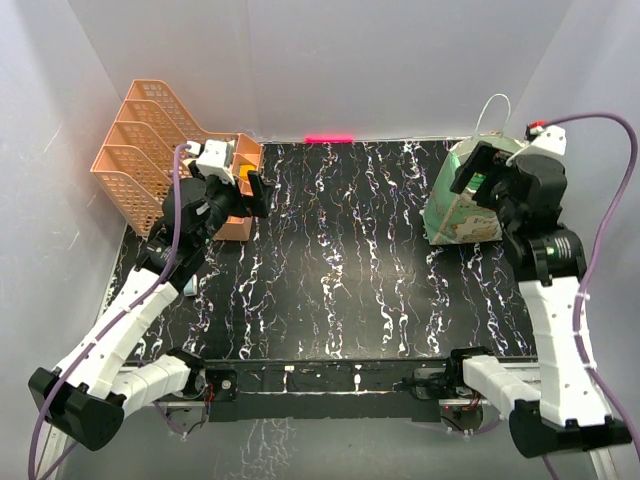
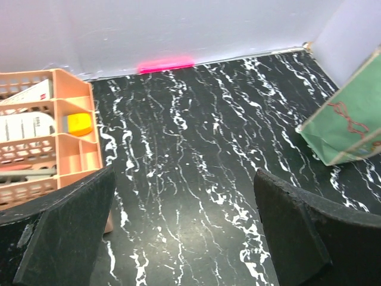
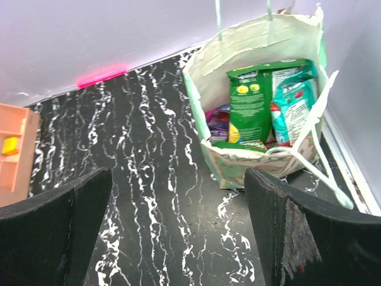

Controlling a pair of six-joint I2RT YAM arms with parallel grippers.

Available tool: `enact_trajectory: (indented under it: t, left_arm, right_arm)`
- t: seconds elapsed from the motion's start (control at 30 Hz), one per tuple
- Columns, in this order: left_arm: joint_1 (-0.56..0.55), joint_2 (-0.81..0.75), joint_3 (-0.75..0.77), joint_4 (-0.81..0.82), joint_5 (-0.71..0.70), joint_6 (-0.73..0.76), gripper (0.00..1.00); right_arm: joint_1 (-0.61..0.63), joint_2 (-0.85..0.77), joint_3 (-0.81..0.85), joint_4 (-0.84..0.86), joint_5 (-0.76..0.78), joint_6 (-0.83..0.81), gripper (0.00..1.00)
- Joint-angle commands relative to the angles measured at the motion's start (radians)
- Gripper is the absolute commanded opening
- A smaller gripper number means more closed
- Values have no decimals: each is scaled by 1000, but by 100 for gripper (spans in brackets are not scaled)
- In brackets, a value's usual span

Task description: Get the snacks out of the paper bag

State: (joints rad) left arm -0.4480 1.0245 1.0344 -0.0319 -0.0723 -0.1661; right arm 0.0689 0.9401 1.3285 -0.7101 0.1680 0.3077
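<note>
The snacks point(image 3: 250, 107) sit in the paper bag point(image 3: 256, 42), far right — tray rack point(image 1: 145, 150) far left.

Both arms are built of white shell links joined by black cylindrical joints, and the left arm point(image 1: 115, 335) and the right arm point(image 1: 560, 330) look alike. A thin purple cable point(image 1: 178, 205) runs along the left one; a second cable point(image 1: 612, 200) of the same purple loops beside the right. Each wrist carries a white housing point(image 1: 548, 142) (the right one shows a small red dot point(image 1: 537, 127)). The left gripper point(image 1: 247, 182) and right gripper point(image 1: 486, 180) are black, with broad flat fingers point(image 3: 286, 232), one scuffed grey along its edge.
</note>
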Motion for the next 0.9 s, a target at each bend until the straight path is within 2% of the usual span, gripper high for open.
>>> enact_trajectory:
  t: [0.0, 0.2, 0.37, 0.47, 0.63, 0.77, 0.87]
  left_arm:
    - [-50, -3, 18, 83, 41, 26, 98]
    - [-106, -47, -63, 124, 30, 56, 98]
    - [-143, -79, -134, 142, -19, 57, 98]
    - [-172, -71, -143, 147, -32, 53, 98]
    - [-209, -72, -158, 166, -25, 42, 98]
    - [-231, -77, -169, 180, -34, 39, 98]
    - [-244, -83, -176, 188, -38, 37, 98]
  right_arm:
    - [6, 121, 125, -77, 123, -26, 98]
    - [6, 325, 277, -113, 177, -89, 98]
    - [6, 447, 361, -66, 183, -120, 98]
    - [-9, 520, 426, -57, 190, -42, 98]
    - [-32, 555, 427, 28, 288, 178, 98]
    - [-65, 602, 439, 126, 332, 218, 96]
    - [-66, 642, 463, 226, 336, 167, 93]
